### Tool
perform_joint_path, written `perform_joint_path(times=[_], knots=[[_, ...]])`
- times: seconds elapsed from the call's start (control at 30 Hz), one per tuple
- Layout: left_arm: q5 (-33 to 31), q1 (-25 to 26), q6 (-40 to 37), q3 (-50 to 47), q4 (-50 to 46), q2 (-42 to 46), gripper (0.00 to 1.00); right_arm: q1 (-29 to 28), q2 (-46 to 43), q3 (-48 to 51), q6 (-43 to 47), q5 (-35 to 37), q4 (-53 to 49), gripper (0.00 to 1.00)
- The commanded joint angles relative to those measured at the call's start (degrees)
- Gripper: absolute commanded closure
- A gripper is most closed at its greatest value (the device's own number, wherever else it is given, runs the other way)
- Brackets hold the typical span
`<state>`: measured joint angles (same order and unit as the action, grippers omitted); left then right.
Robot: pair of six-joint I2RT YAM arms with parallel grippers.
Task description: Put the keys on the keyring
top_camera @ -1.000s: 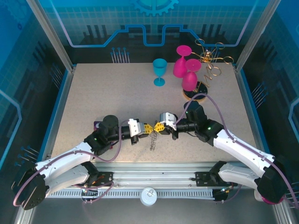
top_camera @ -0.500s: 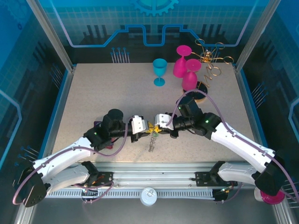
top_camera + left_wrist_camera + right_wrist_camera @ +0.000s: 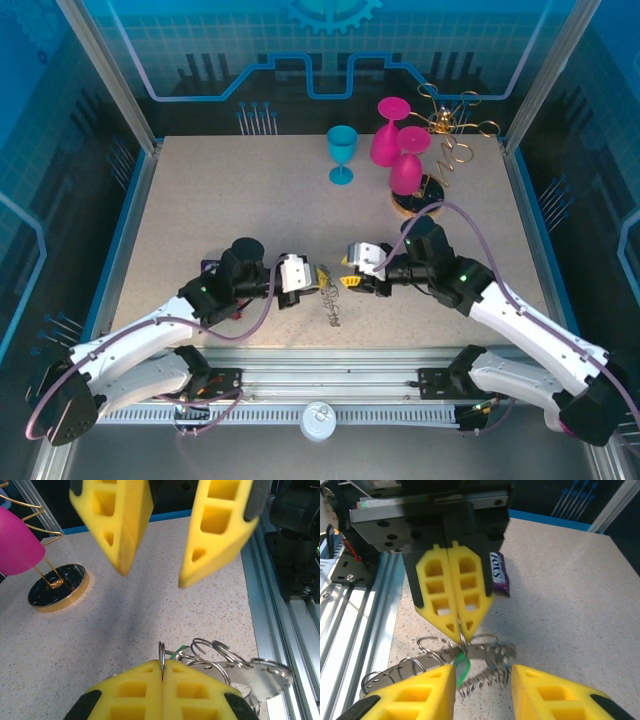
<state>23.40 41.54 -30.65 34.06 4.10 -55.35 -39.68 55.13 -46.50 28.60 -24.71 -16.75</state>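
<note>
Your right gripper [image 3: 346, 282] has let go and backed off, jaws now spread. The left gripper [image 3: 319, 278] stays pinched shut on a wire loop [image 3: 161, 652] of the one keyring [image 3: 485, 652], well above the table's [image 3: 230, 200] near centre. Both reach inward, nose to nose, and one green-headed key [image 3: 462, 669] shows against the ring.

The top camera looks steeply down from high above and behind, taking in the whole bench [image 3: 200, 200]. Each wrist camera sits close behind its own pincer, the left pincer [image 3: 162, 672] facing the right pincer [image 3: 150, 577]; both share the keyring [image 3: 205, 650] between.
</note>
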Motion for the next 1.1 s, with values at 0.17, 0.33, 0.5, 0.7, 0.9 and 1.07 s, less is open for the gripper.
perform_joint_path(times=[0.17,0.33,0.5,0.7,0.9,1.07], knots=[[2.76,0.15,0.03,-3.37,12.05,2.42,1.00,-0.69,-1.40,9.84,-5.47,-0.12,9.68,0.66],[3.75,0.20,0.66,-4.42,13.54,3.29,1.00,-0.92,-0.61,13.73,-6.91,-0.27,17.91,0.65],[3.90,0.18,2.26,-5.56,16.50,3.66,1.00,-1.34,0.60,14.45,-8.00,-3.78,22.07,0.64],[3.59,0.18,4.49,-6.80,20.22,3.65,1.00,-1.70,1.28,15.68,-10.83,-9.24,27.27,0.64],[3.26,0.21,5.40,-7.56,21.52,4.35,1.00,-2.01,2.00,16.23,-11.43,-9.83,29.10,0.62],[3.41,0.13,6.45,-8.04,22.86,4.66,1.00,-2.45,2.85,16.75,-12.57,-7.00,33.99,0.65]])
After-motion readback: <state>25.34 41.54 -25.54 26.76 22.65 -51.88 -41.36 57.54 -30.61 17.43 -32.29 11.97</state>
